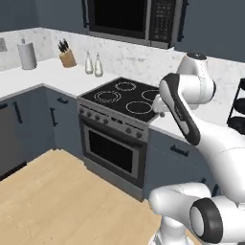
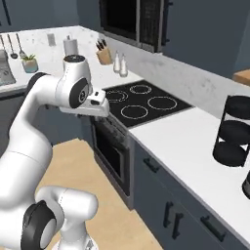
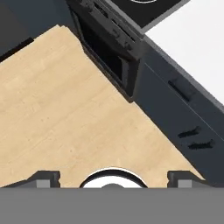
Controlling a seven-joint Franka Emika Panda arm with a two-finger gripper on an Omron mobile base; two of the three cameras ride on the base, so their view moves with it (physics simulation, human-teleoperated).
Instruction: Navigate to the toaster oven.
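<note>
The toaster oven is out of view. My arm is folded up in front of the stove, its hand [image 2: 94, 104] held over the floor, short of the black cooktop [image 2: 141, 101]. In the hand view my gripper [image 3: 113, 178] looks down at the wooden floor [image 3: 65, 113], open, with its two tips far apart and nothing between them. The black microwave [image 1: 131, 19] with a keypad hangs above the cooktop.
The built-in oven [image 1: 112, 153] sits under the cooktop between dark blue cabinets [image 2: 176, 210]. The white counter [image 2: 185, 141] runs right to a black tiered rack [image 2: 234, 132]. At the left are a knife block [image 1: 68, 57], two bottles [image 1: 93, 64] and a paper towel roll [image 1: 27, 55].
</note>
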